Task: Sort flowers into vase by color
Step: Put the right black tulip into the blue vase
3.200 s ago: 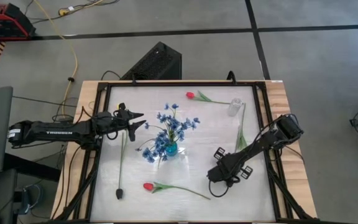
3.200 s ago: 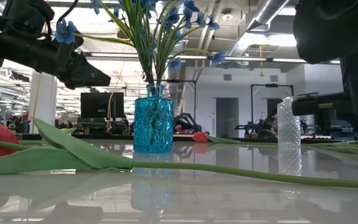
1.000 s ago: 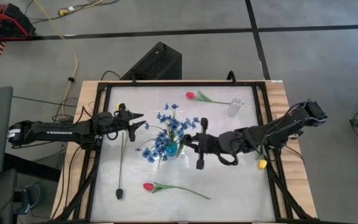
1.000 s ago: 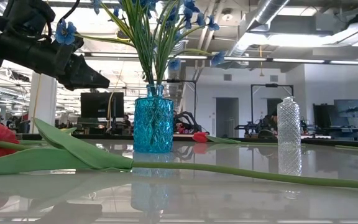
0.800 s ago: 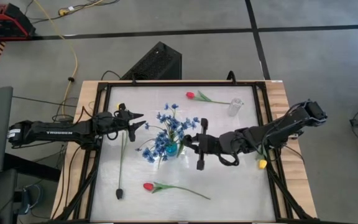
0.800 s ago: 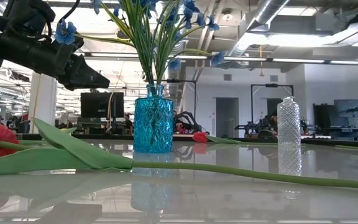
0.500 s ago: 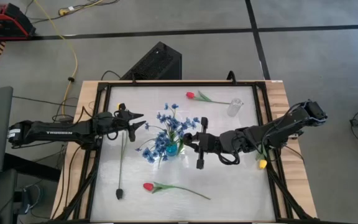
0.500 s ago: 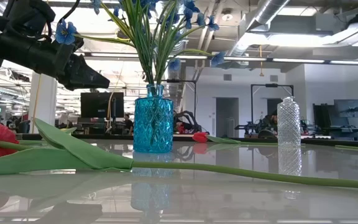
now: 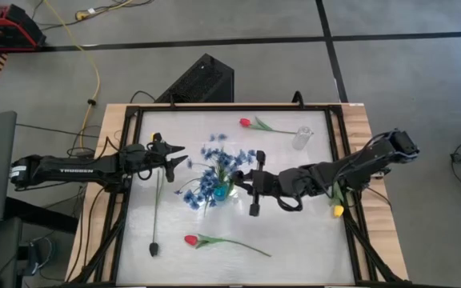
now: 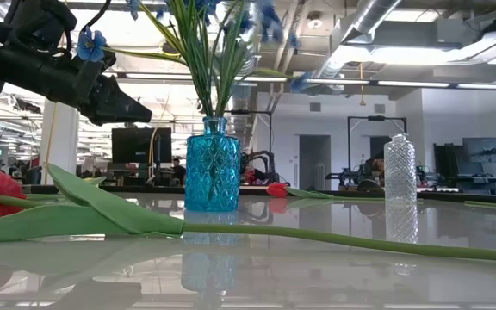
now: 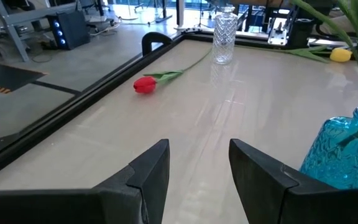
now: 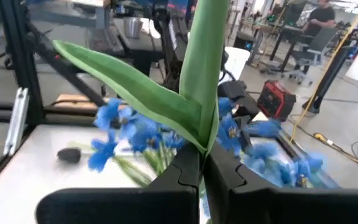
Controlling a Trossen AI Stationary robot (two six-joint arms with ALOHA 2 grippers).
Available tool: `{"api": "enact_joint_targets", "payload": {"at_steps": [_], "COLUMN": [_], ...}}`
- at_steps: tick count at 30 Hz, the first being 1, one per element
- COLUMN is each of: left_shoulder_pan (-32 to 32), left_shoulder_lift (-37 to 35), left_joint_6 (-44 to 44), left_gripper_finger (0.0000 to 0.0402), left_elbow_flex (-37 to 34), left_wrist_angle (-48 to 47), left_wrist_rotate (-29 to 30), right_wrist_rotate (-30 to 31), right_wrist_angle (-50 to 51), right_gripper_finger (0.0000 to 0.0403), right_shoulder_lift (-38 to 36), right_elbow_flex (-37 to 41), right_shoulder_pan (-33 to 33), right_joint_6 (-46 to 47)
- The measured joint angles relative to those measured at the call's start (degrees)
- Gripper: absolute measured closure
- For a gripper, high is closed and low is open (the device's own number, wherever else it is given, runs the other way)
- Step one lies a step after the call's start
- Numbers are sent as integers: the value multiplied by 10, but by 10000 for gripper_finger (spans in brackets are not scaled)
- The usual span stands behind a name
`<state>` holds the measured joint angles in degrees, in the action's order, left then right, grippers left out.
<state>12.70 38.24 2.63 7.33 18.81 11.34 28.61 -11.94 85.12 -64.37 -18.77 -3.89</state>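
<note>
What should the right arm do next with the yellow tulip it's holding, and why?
Probably swing the right gripper away toward the empty clear glass vase. It is shut on the yellow tulip beside the blue glass vase, which holds only blue flowers.

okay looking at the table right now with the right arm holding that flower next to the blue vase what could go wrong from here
1. The right gripper is shut on a yellow tulip close beside the blue flowers; it may knock them or tip the blue vase.
2. The bouquet is blue, so dropping the tulip there would probably mix colors; the clear vase stands empty.
3. The grip is on the leaves, which could slip.
</note>
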Motion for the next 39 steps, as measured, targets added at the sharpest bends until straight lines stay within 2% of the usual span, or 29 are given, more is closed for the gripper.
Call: {"api": "enact_joint_targets", "payload": {"at_steps": [15,22,29,34,39], "left_shoulder_pan": [0,0,0,0,0], "left_shoulder_lift": [0,0,0,0,0], "left_joint_6": [0,0,1,2,1], "left_gripper_finger": [246,246,246,246,246], "left_elbow_flex": [0,0,0,0,0], "left_wrist_angle": [-2,0,0,-1,-1], "left_wrist_rotate": [0,0,0,-2,-2], "right_wrist_rotate": [-5,-39,-37,-34,-35], "right_wrist_angle": [3,14,19,30,87], "right_gripper_finger": [369,358,317,266,210], "right_shoulder_lift": [35,58,80,71,47], "right_elbow_flex": [0,-1,0,0,-12], "right_shoulder_pan": [15,28,32,31,31], "right_joint_6": [23,54,60,77,101]}}
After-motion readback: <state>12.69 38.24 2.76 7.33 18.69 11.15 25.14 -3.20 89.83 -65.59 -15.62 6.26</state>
